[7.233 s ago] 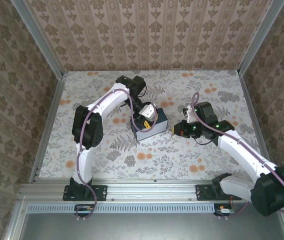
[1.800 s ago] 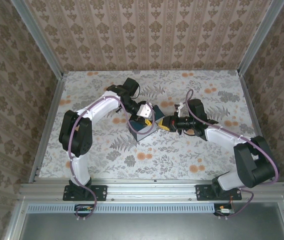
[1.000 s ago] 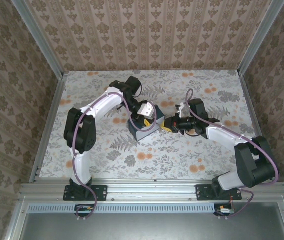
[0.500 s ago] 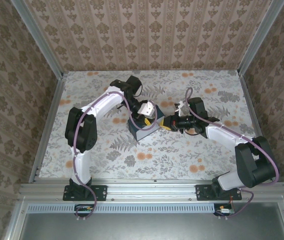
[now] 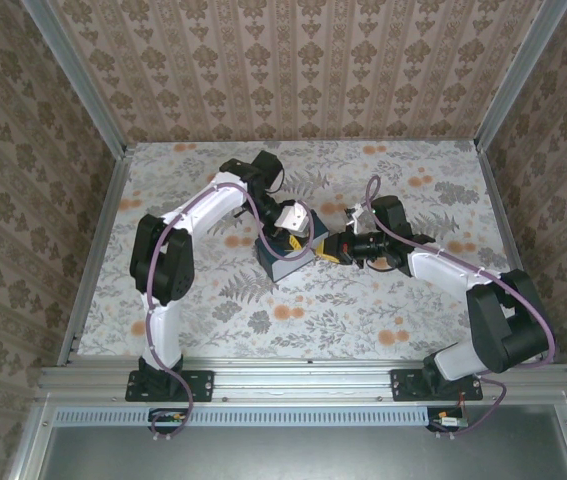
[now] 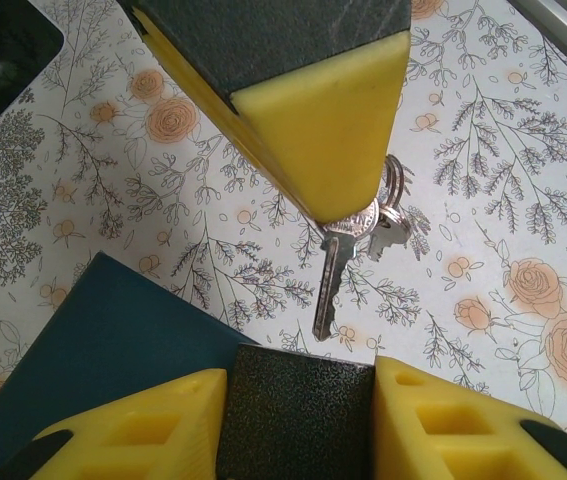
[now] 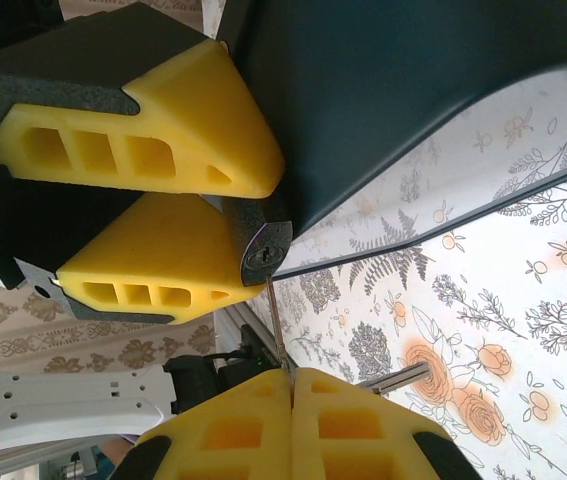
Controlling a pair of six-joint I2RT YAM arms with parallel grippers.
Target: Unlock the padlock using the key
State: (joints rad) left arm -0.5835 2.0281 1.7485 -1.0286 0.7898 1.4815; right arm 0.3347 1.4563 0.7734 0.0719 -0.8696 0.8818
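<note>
The key (image 6: 327, 290) hangs blade-down from the right hand (image 7: 291, 375), whose yellow fingers are pressed together on the key's head, so that only the slim blade sticks out past the tips. A ring with further keys (image 6: 394, 205) dangles just beside the held key's head. The blade points straight at the padlock (image 6: 296, 405), a dark, rough-textured body. In the left wrist view the key's tip sits just at the padlock's top edge. In the right wrist view the blade shows edge-on as a thin line running up toward the round keyhole face (image 7: 261, 255). Whether the tip has entered the keyhole cannot be told. The left hand (image 5: 285, 232) is closed on the padlock, one yellow finger against each side of the body, with no gap visible between pads and metal. Just beside the left hand lies the blue box (image 6: 103, 345); its flat top is seen in the left wrist view, and in the top view it rests under and in front of the left hand. The two hands meet near the middle of the flower-patterned surface (image 5: 363, 310), with the left arm reaching in from the far left and the right arm stretched low across from the right.
</note>
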